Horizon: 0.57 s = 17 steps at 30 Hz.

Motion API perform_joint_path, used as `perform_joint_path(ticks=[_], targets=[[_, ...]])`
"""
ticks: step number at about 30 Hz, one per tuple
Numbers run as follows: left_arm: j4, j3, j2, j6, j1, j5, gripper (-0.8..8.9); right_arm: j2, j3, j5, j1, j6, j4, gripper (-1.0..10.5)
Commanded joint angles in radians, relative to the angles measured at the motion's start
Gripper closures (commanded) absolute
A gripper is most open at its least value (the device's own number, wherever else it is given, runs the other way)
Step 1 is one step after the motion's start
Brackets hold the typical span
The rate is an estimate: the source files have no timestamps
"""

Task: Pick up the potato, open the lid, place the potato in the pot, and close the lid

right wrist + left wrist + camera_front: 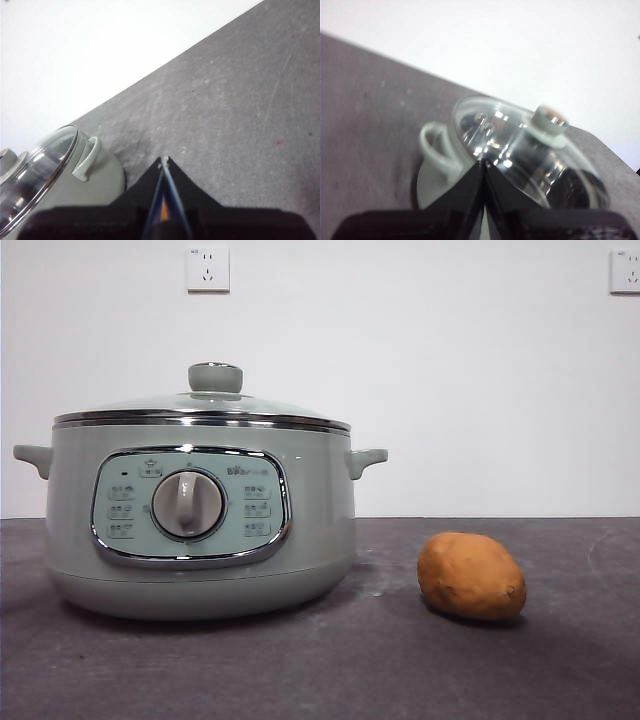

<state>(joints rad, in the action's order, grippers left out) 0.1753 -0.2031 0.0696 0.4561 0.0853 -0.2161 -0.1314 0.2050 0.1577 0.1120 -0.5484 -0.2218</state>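
Potato (471,576) lay free on counter (560,660) just beside pot (200,530), within easy reach; lid (205,405) seated, knob up for lifting; left claw (484,167) clenched empty above pot handle; right claw (164,162) clenched empty over bare counter.

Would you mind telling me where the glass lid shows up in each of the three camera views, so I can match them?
Front view: the lid sits closed on the pot, left of centre, knob up.
Left wrist view: it fills the middle, just beyond the shut left hand.
Right wrist view: a good part of it shows at the lower left corner, beside a pot handle.
Shared landmark: the lid's chrome rim above the pale green pot.
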Motion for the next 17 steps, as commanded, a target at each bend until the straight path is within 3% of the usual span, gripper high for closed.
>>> perform_joint_path(ticks=[1, 13, 17], targets=[[0.023, -0.068, 0.05, -0.1, -0.002, 0.001, 8.2, -0.069, 0.083, 0.001, 0.0, 0.09, -0.027, 9.6], [0.266, -0.451, 0.41, -0.378, -0.002, -0.003, 8.18, -0.433, 0.452, 0.009, 0.0, 0.327, -0.179, 9.5], [0.388, -0.571, 0.533, -0.434, -0.002, -0.03, 8.17, -0.557, 0.572, 0.111, 0.0, 0.425, -0.283, 9.5]])
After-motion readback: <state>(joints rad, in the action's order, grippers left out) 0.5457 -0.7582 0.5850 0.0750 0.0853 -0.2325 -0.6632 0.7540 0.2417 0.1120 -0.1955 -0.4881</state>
